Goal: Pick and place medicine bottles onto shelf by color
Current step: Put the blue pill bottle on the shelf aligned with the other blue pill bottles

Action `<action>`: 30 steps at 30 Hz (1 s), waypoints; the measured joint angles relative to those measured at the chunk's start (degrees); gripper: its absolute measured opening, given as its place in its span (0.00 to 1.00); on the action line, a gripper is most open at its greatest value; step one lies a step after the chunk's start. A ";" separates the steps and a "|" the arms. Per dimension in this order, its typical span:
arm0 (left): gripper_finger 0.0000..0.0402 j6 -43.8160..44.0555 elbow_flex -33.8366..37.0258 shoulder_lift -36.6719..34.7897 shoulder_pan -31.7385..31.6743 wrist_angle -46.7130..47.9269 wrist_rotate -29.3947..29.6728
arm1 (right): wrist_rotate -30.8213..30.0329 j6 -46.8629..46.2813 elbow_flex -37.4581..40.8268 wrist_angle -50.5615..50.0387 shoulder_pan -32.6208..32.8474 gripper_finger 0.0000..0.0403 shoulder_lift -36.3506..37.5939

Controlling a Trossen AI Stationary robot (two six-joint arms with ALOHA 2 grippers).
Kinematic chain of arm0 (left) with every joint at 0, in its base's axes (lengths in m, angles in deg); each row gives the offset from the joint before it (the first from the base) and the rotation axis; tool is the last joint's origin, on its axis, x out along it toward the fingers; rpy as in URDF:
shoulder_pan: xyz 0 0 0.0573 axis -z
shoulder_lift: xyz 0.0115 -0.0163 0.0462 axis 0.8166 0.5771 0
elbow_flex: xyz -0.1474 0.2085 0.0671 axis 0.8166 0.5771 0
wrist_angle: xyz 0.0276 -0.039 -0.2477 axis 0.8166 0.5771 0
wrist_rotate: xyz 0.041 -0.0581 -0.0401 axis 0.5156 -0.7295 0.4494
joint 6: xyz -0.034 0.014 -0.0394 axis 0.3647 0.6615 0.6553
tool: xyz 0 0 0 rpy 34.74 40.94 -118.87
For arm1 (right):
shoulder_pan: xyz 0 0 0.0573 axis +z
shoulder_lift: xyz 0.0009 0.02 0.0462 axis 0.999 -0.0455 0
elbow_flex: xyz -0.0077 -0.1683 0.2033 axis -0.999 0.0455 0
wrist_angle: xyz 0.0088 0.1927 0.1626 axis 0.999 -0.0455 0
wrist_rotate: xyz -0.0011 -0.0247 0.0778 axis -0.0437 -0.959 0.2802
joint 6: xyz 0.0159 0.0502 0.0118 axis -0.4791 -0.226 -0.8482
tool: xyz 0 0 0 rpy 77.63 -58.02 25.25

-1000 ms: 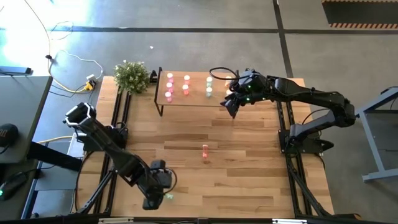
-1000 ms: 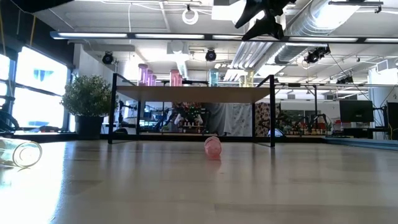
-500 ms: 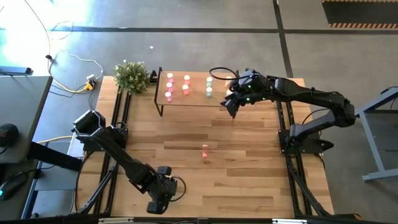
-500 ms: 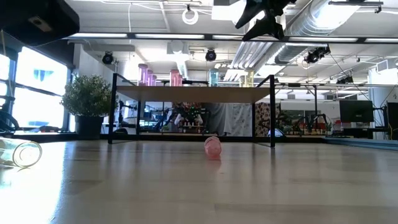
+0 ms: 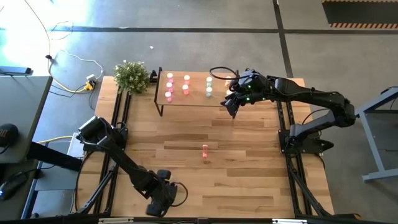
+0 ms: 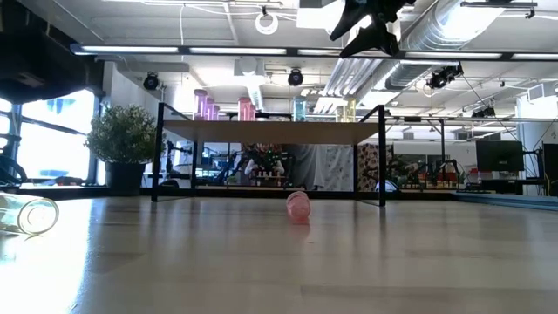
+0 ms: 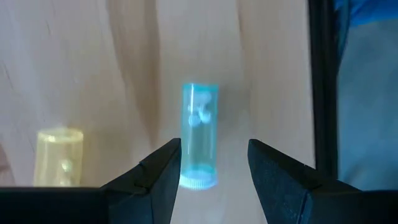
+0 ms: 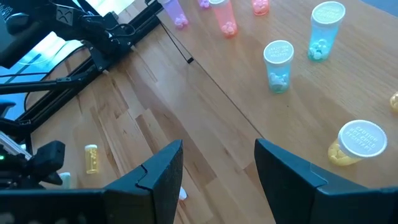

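While the pale blue-green bottle (image 7: 199,135) lies on its side on the counter (image 5: 242,162), long axis pointing straight away between the left fingers (image 7: 163,169), these stand released around its cap end. The right fingers (image 8: 280,163), spread and empty, hover over the shelf (image 5: 196,99), well apart.

Bright daylight, glare on the floor at upper left, blown-out window, blurred left wrist view

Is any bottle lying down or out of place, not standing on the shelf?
Yes. One pink bottle lies on its side alone mid-table, short of the shelf. A blue-green bottle and a yellow bottle also lie flat on the tabletop, under the open left gripper. The shelved bottles stand upright.
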 joint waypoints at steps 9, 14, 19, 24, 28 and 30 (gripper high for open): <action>0.44 1.29 0.04 0.05 1.38 4.76 2.12 | 0.01 0.05 0.00 -0.29 0.00 0.47 0.00; 0.44 1.37 0.90 0.03 1.43 3.78 2.38 | -0.01 0.07 0.00 -0.32 0.00 0.47 0.00; 0.44 1.34 0.90 0.02 1.49 3.59 3.27 | 0.01 0.07 0.00 -0.36 0.00 0.47 0.00; 0.44 0.02 0.90 0.02 1.49 3.55 3.51 | 0.01 0.07 0.00 -0.36 0.00 0.47 0.00; 0.44 -0.10 0.90 0.02 1.49 3.53 3.48 | -0.01 0.07 0.00 -0.36 0.00 0.47 0.00; 0.44 -0.11 0.90 0.02 1.49 3.49 3.48 | 0.01 0.09 0.00 -0.36 0.00 0.47 0.00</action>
